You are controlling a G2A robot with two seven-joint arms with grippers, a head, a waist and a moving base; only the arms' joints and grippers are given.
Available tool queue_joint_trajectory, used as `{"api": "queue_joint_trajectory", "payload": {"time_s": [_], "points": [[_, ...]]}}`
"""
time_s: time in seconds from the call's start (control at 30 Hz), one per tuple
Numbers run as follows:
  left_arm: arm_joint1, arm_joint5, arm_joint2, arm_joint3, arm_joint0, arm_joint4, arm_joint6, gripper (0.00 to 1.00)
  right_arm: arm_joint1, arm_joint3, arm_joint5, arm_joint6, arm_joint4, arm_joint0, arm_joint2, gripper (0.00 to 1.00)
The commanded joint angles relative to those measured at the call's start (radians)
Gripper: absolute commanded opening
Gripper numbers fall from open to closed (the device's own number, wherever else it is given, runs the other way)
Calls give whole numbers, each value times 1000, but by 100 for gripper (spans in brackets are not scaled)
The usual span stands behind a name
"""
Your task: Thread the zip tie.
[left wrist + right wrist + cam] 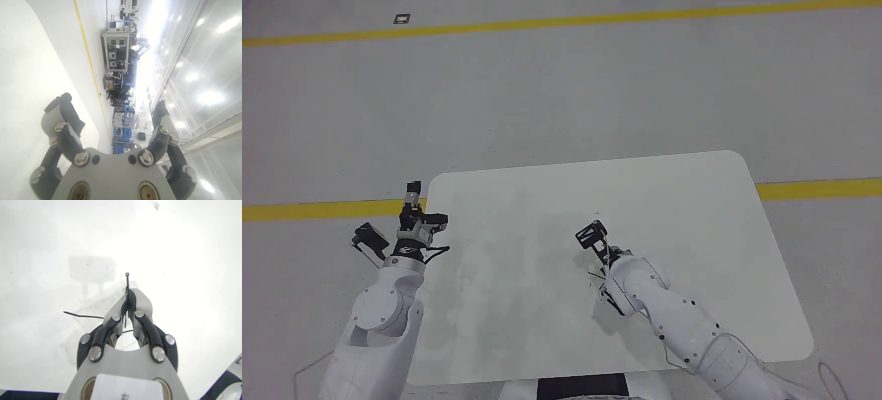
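Zip tie [127,283], thin and black, sits pinched in right hand [129,292].

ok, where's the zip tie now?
Right wrist view: zip tie pinched in the right claw, head poking past its tips, tail trailing sideways, over the middle of the white table.

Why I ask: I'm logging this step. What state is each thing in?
left tool: open, empty.
right tool: shut on the zip tie.
zip tie: pinched, head poking out beyond the tool, tail free, not yet threaded.
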Motion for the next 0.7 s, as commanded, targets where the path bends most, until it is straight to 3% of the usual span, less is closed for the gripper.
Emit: {"api": "queue_joint_trajectory", "payload": {"time_s": [0.0, 0.13, 0.33, 0.53, 0.63, 0.67], "points": [[0, 0, 0, 0, 0, 0, 0, 100, -1, -2, -3, -1, 2, -3, 6, 0], [0, 0, 0, 0, 0, 0, 0, 100, -1, -33, -10, -5, 25, -18, 34, 0], [0, 0, 0, 0, 0, 0, 0, 100, 11, -129, -31, -15, 103, -73, 132, 0], [0, 0, 0, 0, 0, 0, 0, 100, 23, -206, -77, -44, 269, -133, 253, 0], [0, 0, 0, 0, 0, 0, 0, 100, 27, -220, -133, -83, 423, -158, 311, 0], [0, 0, 0, 0, 0, 0, 0, 100, 27, -220, -133, -83, 423, -158, 311, 0]]}}
